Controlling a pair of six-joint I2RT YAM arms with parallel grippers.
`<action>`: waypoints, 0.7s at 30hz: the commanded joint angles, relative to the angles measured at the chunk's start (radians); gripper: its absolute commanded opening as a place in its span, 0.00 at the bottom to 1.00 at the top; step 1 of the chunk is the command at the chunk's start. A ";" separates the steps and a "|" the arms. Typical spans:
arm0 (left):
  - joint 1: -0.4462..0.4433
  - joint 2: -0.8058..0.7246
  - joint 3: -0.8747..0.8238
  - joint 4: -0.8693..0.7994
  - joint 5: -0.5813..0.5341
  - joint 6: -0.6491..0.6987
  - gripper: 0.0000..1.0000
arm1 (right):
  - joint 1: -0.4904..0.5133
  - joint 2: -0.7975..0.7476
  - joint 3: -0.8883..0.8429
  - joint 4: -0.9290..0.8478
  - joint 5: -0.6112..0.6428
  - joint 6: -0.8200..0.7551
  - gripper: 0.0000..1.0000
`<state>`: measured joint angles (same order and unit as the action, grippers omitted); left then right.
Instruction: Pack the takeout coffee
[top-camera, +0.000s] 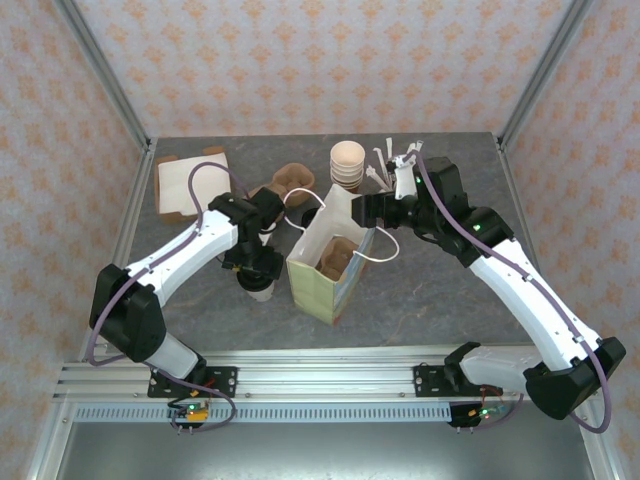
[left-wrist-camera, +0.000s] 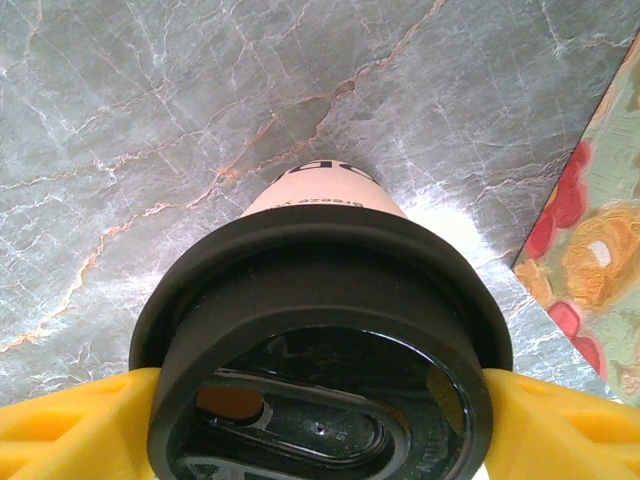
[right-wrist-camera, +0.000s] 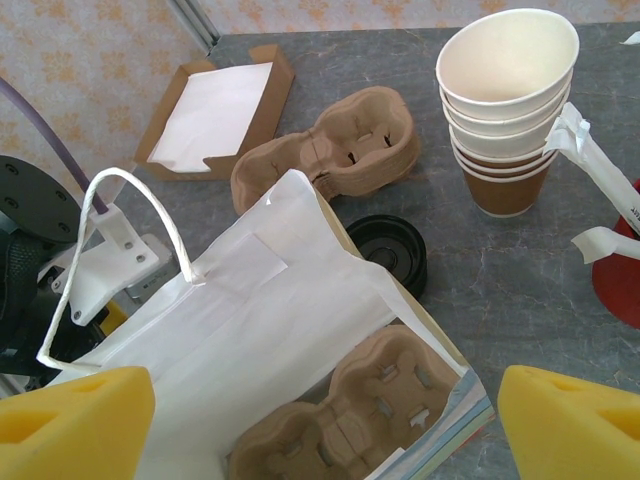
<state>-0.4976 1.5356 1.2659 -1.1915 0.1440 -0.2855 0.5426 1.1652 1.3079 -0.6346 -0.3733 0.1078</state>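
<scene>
Over the grey marbled surface, the left claw is clasping the takeout coffee by its black lid, a yellow finger on each side, the cup standing on the surface just left of the paper bag. The right claw is hanging spread wide and empty over the bag's open mouth, where a pulp cup carrier is lying, and beyond it a stack of lidless cups is sitting.
</scene>
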 joint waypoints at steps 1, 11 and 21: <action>-0.007 0.016 -0.009 -0.013 -0.020 0.014 0.79 | 0.002 -0.001 -0.009 0.023 0.004 0.002 0.90; -0.007 0.012 -0.004 -0.015 -0.022 0.011 0.74 | 0.003 0.001 -0.010 0.025 0.002 0.003 0.90; -0.004 -0.030 0.031 -0.062 -0.075 0.009 0.66 | 0.002 -0.003 -0.010 0.024 0.005 0.006 0.90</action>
<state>-0.4976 1.5360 1.2724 -1.2011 0.1284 -0.2855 0.5426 1.1660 1.2995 -0.6346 -0.3737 0.1093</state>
